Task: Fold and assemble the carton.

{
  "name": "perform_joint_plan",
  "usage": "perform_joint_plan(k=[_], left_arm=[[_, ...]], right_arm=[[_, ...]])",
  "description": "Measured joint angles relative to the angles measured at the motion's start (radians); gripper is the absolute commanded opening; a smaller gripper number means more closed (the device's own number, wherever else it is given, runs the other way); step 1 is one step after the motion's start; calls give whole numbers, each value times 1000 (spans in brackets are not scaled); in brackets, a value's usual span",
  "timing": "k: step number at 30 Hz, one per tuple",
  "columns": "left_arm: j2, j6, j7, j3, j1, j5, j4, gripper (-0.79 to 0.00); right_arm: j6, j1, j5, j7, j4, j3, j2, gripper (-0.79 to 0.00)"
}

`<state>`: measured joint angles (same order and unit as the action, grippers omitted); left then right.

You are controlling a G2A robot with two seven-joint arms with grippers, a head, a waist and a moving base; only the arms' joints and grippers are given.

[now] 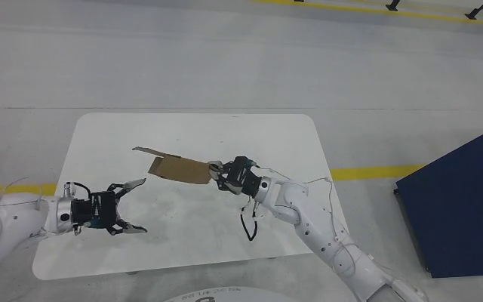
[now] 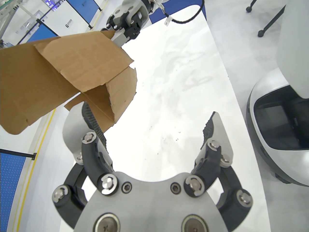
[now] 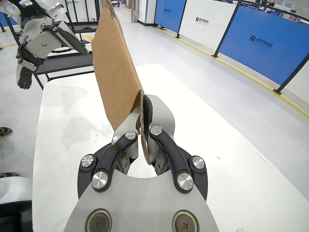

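- Left gripper (image 1: 142, 205) hangs over the near left part of the table (image 1: 226, 128). Its fingers are spread wide with nothing between them, and they face the carton.
- Right gripper (image 1: 217, 172) is farther in, near the table's middle, clenched on one short end of the carton.
- Carton (image 1: 179, 169) is a partly opened brown sleeve held in the air above the table. Its long axis runs from the right gripper toward the robot's left and slightly away. The free end points left and carries a loose flap.
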<state>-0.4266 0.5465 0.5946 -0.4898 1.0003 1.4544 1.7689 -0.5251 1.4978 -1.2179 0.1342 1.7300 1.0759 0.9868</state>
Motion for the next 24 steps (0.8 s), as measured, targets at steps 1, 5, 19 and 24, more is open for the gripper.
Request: perform_joint_plan(k=[1, 5, 19, 24], left_arm=[[-6, 11, -32, -2, -2, -7, 6, -18], [-34, 42, -105, -3, -14, -53, 7, -95], [-137, 161, -165, -4, -74, -164, -102, -332], [-151, 168, -142, -17, -70, -160, -138, -369]], right_arm=[[-3, 3, -4, 1, 2, 1, 0, -785], [-9, 10, -16, 5, 9, 3, 0, -785], [-18, 29, -54, 23, 20, 11, 3, -785], [-19, 24, -50, 18, 15, 9, 6, -785]])
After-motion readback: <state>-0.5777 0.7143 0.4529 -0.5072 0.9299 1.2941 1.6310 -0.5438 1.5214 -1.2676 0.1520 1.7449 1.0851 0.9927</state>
